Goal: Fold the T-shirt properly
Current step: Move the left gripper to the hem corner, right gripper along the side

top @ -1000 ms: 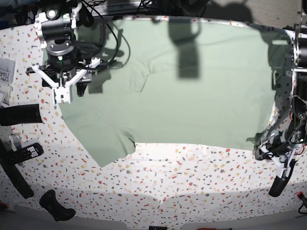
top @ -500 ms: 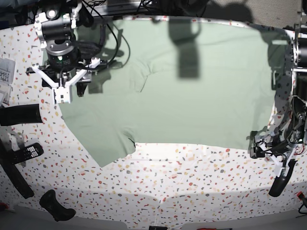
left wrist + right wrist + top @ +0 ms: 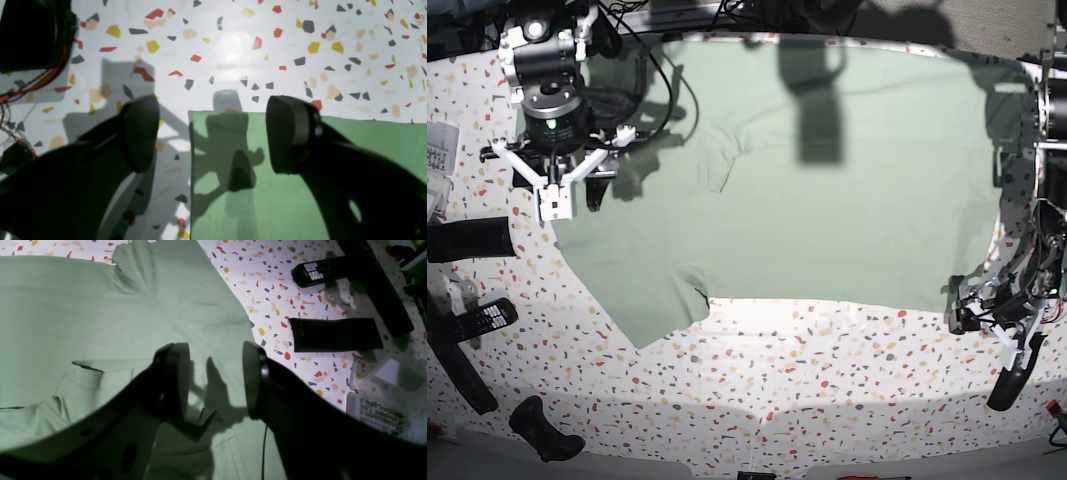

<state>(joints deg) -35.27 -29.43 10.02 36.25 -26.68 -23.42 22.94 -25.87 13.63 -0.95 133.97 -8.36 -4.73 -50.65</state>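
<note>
The pale sage-green cloth T-shirt [image 3: 827,190] lies spread flat across the far half of the white speckled terrazzo bench [image 3: 807,370]. The left claw [image 3: 213,133] hangs spread wide over the shirt's near corner, one finger above cloth, the other above bare bench, pinching nothing. The right claw [image 3: 215,380] hovers half spread over the shirt's opposite side edge, empty. Bare bench runs along the near hem; a black remote control [image 3: 318,271] and black rectangular case [image 3: 335,335] lie beyond the right-arm edge.

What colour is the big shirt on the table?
Pale sage green T-shirt, clearest in the base view.
</note>
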